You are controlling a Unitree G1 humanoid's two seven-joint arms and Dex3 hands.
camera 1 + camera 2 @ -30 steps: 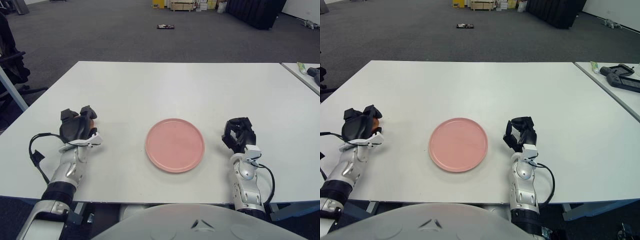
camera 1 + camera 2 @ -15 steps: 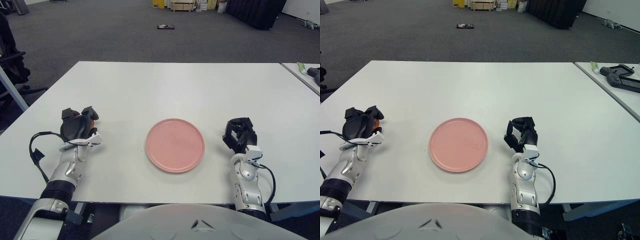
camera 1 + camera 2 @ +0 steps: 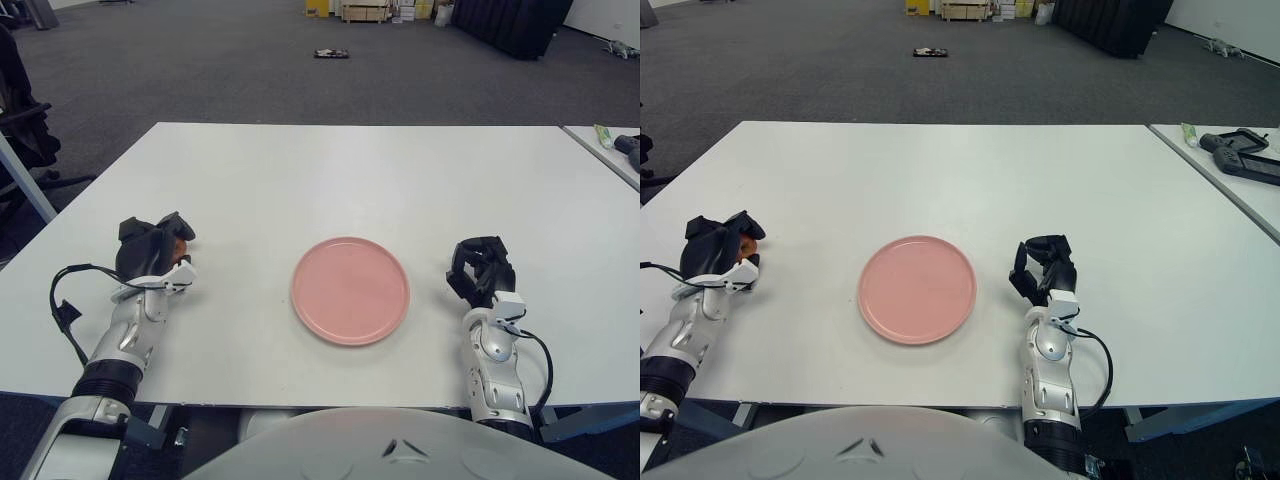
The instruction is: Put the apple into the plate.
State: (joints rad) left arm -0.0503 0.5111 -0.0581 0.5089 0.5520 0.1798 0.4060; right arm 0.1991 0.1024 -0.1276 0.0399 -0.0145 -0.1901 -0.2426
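White surface (image 3: 330, 170); pink plate (image 3: 350, 290) at centre front, empty. Left robot hand (image 3: 150, 250) sits well to the plate's left, fingers clenched around the apple (image 3: 181, 242), of which you see only an orange sliver. Your carry runs rightward to the plate. Right robot hand (image 3: 481, 268) idles curled, holding nothing, just right of the plate.

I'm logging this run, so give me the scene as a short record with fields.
table: white table, holding everything below
plate: pink plate, mid-table, nothing on it
apple: apple, left of the plate, mostly hidden by the left hand
left hand: left hand, fingers wrapped around the apple
right hand: right hand, right of the plate, fingers curled, holding nothing
task state: apple not yet in the plate
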